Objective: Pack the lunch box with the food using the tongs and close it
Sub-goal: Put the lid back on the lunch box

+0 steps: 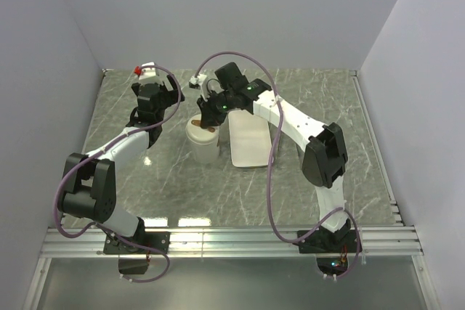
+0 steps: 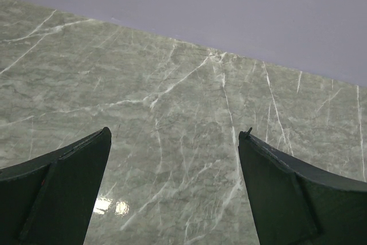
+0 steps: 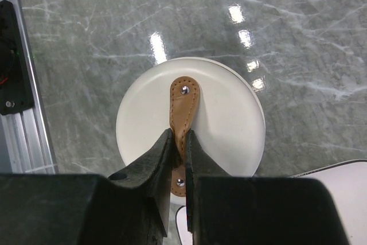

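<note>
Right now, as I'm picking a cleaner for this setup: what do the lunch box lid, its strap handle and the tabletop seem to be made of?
Lid: cream, smooth, matte; probably plastic, possibly ceramic. Strap handle: tan leather or imitation, going by the stitched edge and metal rivet. Tabletop: glossy grey-green marble or marble-look laminate; white veins, sharp light reflections.

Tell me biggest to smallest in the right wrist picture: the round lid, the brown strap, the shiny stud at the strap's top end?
1. round cream lid
2. brown strap, partly hidden by the right tool
3. shiny stud, tiniest by far
</note>
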Robot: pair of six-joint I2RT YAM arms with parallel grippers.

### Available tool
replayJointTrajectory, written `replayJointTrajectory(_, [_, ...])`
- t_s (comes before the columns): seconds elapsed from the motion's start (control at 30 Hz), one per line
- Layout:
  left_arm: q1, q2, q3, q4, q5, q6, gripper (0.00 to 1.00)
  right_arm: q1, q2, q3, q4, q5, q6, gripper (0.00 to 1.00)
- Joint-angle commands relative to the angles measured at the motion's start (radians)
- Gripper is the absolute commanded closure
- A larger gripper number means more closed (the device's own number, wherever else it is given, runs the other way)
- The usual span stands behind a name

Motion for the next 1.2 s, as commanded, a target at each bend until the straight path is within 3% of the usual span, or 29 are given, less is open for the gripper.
replayJointTrajectory(0.0, [-0.007,-0.042,-0.003,0.029,-0.009,0.016,0.00,0.020,-0.007,0.051,-0.012,0.035,0.000,1.00])
replayJointTrajectory(0.3, [-0.008,-0.044,-0.003,0.029,-0.012,0.018,0.01,0.037,0.113,0.225,-0.124,0.075,-0.018,1.00])
replayJointTrajectory(0.83, [-0.010,-0.045,-0.008,0.032,-0.012,0.018,0.01,0.052,0.047,0.276,-0.141,0.147,-0.020,1.00])
replayJointTrajectory(1.17, [-0.011,-0.050,-0.009,0.033,-0.015,0.018,0.01,0.077,0.088,0.366,-0.181,0.153,-0.030,1.00])
